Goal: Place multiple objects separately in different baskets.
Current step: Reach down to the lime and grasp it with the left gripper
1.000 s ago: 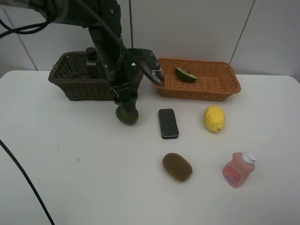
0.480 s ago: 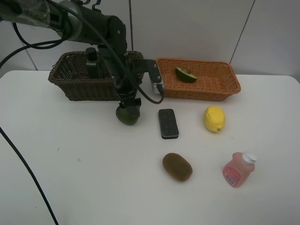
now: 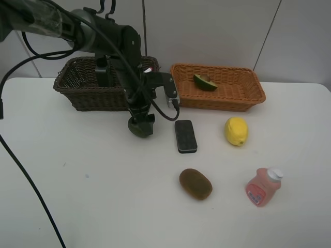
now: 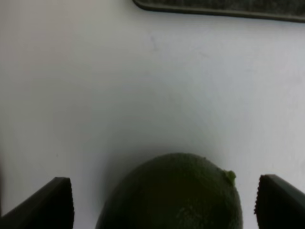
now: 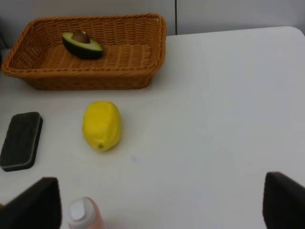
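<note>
The whole green avocado (image 3: 139,129) lies on the white table in front of the dark brown basket (image 3: 77,95). My left gripper (image 3: 140,123) hangs straight over it, open, with a finger on each side of the avocado (image 4: 176,195) and a gap to each. A dark green pump bottle (image 3: 102,72) stands in the brown basket, partly behind the arm. The halved avocado (image 3: 205,81) lies in the orange-tan basket (image 3: 243,98). My right gripper (image 5: 162,205) is open and empty above the table, short of the lemon (image 5: 102,125).
A black eraser (image 3: 185,136), the lemon (image 3: 236,130), a brown kiwi (image 3: 195,184) and a pink white-capped bottle (image 3: 262,187) lie loose on the table. The left arm's black cable trails down the left side.
The left arm has swung lower and its open gripper has come down around the whole avocado. Nothing on the table has moved.
</note>
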